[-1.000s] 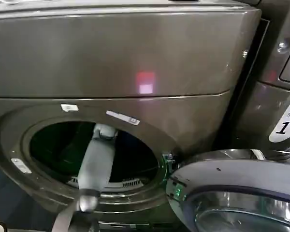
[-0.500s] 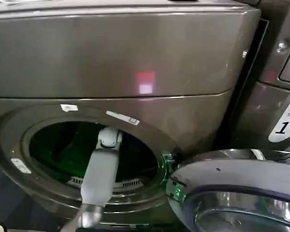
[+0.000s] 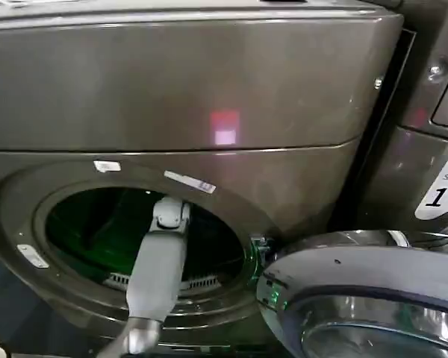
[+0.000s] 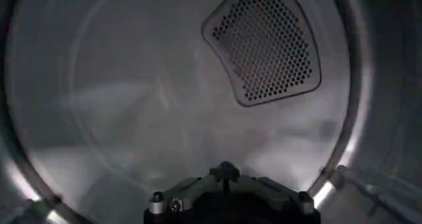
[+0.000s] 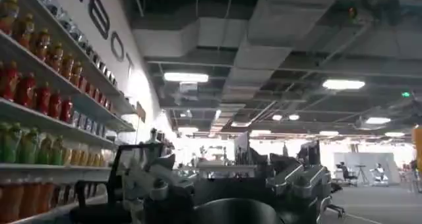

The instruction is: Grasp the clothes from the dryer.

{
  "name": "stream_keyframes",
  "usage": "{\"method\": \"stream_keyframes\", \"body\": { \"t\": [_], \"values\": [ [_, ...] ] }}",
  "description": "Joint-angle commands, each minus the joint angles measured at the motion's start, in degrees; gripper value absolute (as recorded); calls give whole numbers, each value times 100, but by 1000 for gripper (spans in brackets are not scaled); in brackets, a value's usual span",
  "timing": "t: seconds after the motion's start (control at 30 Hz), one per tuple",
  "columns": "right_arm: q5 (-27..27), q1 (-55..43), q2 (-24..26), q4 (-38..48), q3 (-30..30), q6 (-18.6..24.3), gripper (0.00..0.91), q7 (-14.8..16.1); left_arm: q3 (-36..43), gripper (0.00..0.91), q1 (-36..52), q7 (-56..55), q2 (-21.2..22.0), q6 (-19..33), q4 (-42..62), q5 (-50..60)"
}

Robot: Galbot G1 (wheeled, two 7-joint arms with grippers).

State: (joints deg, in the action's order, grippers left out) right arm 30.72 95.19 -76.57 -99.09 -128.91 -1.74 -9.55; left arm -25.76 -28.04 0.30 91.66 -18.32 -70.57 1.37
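Note:
The dryer point(image 3: 209, 89) is a bronze-grey front-loader whose round porthole point(image 3: 145, 239) stands open. Its silver-rimmed glass door point(image 3: 366, 298) is swung out at the lower right. My left arm point(image 3: 158, 261) reaches through the porthole into the drum. Inside, my left gripper point(image 4: 226, 172) has its fingers closed together with nothing between them, pointing at the bare metal rear wall point(image 4: 145, 100). The clothes are out of view. My right gripper point(image 5: 227, 172) is held away from the machine with its fingers spread, facing the room.
A perforated vent panel point(image 4: 264, 41) sits on the drum's rear wall. A neighbouring panel with a white "1" sticker point(image 3: 442, 190) stands to the right. Shelves of bottles point(image 5: 39, 100) line the room seen in the right wrist view.
My left arm has shifted a little to the right and lower in the porthole over the last second, and has barely moved in the last half second.

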Motion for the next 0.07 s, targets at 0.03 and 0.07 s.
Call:
{"method": "stream_keyframes", "body": {
  "t": [0.03, 0.07],
  "values": [
    [-16, -11, -9, -25, -9, -103, 907, 4, 8, 0, 0, -67, -14, -18, -16, -55],
    [-21, -14, -11, -23, -5, -99, 907, 3, 9, 0, 1, -52, -16, -18, -17, -31]
  ]
}}
